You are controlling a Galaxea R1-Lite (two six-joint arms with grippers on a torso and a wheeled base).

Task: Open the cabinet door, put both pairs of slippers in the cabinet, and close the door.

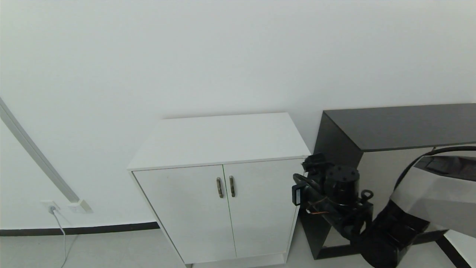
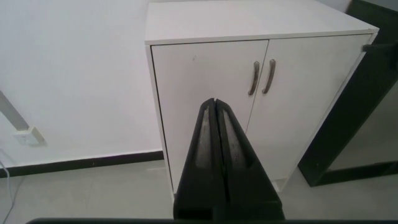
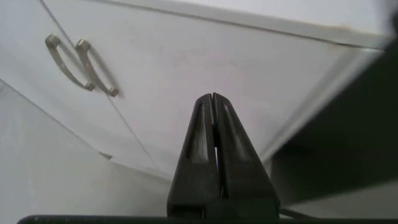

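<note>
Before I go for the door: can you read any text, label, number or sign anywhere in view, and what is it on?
No readable text in any view.
white two-door cabinet: top and doors plain, no print.
black side table: no markings.
white wall socket: too small to tell whether it carries any marking.

1. The right arm [image 1: 420, 193] has a glossy silver-grey shell over rounded black joints.
2. Its black cylindrical wrist housing [image 1: 342, 178] has small screws dotted around the flat cap.
3. A black cable [image 1: 453, 149] arches above the shell, and a thin orange wire [image 1: 319, 213] runs under the wrist.
4. The left gripper [image 2: 215, 102] and right gripper [image 3: 212, 98] each have two matte black tapered fingers with a greyish sheen.
</note>
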